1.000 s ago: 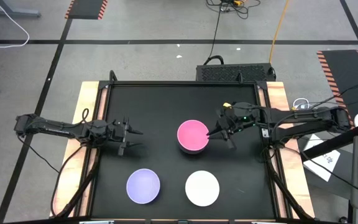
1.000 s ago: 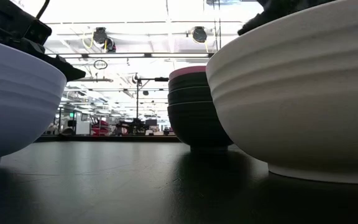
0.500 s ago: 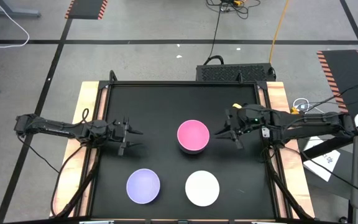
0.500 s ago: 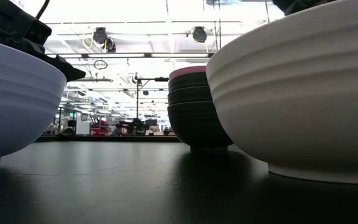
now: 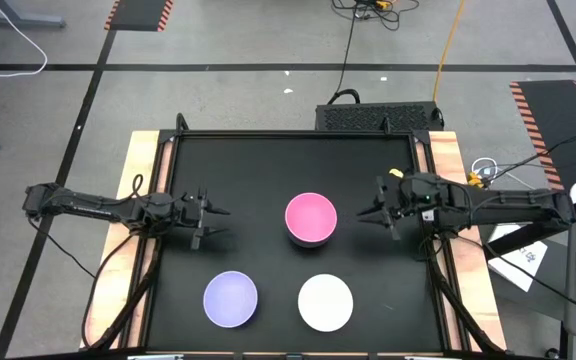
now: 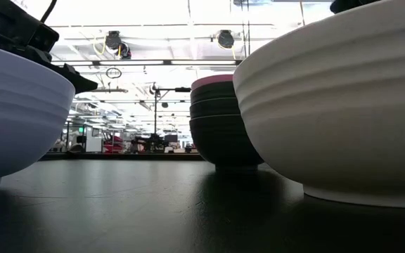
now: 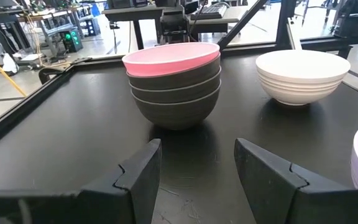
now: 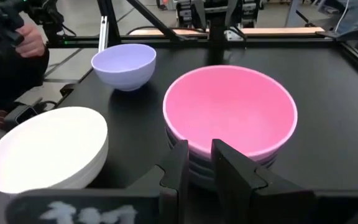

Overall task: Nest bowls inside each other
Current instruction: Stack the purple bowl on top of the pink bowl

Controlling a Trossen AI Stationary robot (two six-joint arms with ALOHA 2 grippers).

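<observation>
Right pincer [image 5: 377, 214] just beside pink bowl [image 5: 311, 216]

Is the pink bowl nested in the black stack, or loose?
Nested: the pink bowl sits level atop the black bowls, only its rim showing.

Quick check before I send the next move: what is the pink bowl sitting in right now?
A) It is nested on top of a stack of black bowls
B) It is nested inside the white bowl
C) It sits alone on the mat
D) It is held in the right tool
A: the left wrist view shows the pink bowl seated in the stack of black bowls, with the white bowl standing apart beside it.
</observation>
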